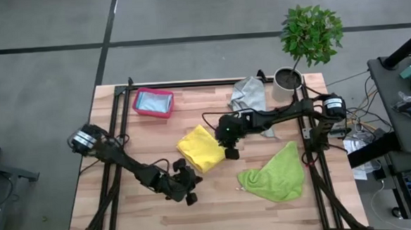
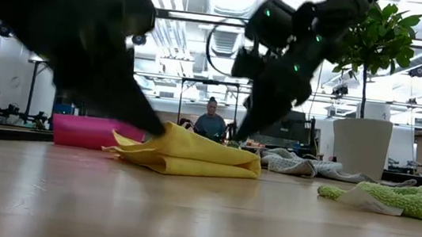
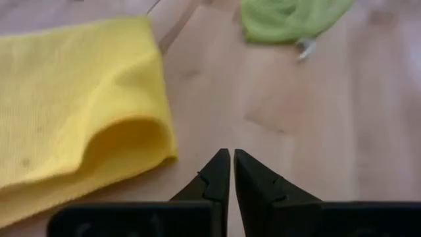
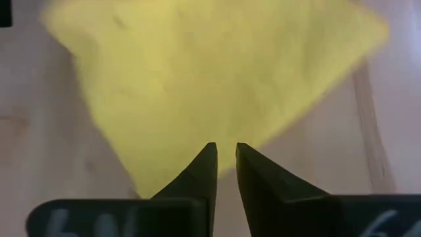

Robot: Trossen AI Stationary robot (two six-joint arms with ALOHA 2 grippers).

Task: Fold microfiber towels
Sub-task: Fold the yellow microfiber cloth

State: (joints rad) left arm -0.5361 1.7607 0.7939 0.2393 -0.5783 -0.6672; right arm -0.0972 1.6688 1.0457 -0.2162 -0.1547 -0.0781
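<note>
Hovering over folded yellow towel (image 1: 200,148), right gripper (image 1: 231,153) nearly closed, empty.
Left gripper (image 3: 231,164) clenched; counted from above: one yellow, one green (image 1: 273,173), one grey (image 1: 249,93).

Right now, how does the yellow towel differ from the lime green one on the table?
The yellow towel is folded into a flat, layered square; the lime green towel lies crumpled and unfolded. The yellow towel sits mid-table between both arms, with the right hand at its edge; the lime green towel lies off to the right, with no hand on it. Both are soft cloths resting on the wooden table.
</note>
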